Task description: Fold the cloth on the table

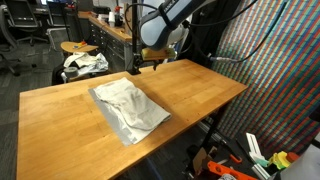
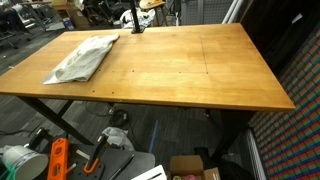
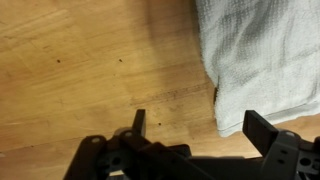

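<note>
The table (image 1: 60, 120) is filling most of both exterior views. Its wooden top is carrying only the cloth (image 1: 128, 108), which is lying rumpled near the frame's centre in an exterior view. One layer appears to be resting over another there, so a first fold is probably in place and the arm seems to be between grasps. The gripper (image 3: 200, 132) is entering from the bottom of the wrist view, jaws standing wide and holding nothing. It is hovering over bare wood just beside the cloth's lower corner, which is sitting at the frame's right. The next move is likely calling for a shift toward that corner, a descent and a clean pinch of the edge.
</note>
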`<state>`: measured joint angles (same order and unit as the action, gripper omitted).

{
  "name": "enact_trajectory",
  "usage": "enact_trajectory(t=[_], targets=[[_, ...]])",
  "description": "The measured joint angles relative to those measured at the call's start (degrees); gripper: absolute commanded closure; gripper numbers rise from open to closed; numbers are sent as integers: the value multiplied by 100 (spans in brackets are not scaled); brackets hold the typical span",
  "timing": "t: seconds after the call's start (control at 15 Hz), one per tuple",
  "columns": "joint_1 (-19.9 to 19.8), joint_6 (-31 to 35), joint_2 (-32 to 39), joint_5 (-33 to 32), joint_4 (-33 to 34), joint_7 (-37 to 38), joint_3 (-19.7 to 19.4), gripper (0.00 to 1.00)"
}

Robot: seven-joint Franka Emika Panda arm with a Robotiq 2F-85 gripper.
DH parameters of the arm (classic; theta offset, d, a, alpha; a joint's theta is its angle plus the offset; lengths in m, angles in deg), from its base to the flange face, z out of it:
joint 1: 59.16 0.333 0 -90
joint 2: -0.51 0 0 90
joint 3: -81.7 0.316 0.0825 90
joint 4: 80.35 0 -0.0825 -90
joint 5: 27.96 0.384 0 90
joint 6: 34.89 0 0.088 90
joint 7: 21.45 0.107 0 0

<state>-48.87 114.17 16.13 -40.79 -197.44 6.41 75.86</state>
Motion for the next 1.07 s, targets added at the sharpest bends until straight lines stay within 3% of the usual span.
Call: enact_trajectory(t=[0.4, 1.07], targets=[[-14, -911, -515, -523, -215, 422, -38, 0], [-65, -951, -459, -523, -217, 422, 16, 0]])
